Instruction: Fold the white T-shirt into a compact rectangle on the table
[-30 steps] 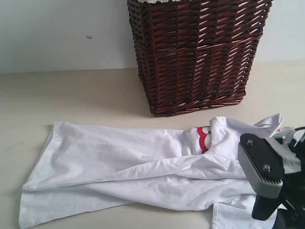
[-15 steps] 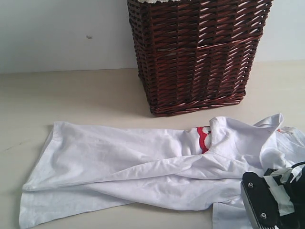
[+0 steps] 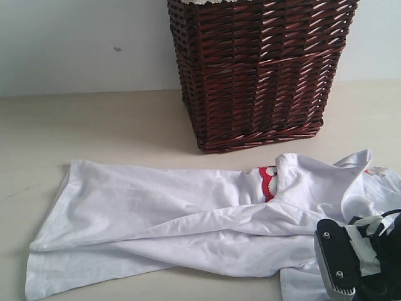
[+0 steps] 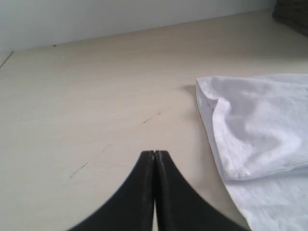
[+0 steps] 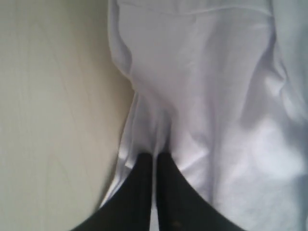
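Seeing white T-shirt (image 3: pixel 188 226) spread rumpled across table (image 3: pixel 94 132), just in front of dark wicker basket (image 3: pixel 257 75), red lettering peeking from a fold. Pinching shirt fabric near its edge with right gripper (image 5: pixel 155 156), jaws closed tight. Holding left gripper (image 4: pixel 154 153) shut, empty, over bare table beside shirt's corner.

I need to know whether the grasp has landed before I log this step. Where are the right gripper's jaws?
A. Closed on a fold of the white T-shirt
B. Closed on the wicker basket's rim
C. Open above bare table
A: in the right wrist view the right gripper has its jaws together, with white T-shirt fabric puckering into the tips, near the shirt's edge by the table.
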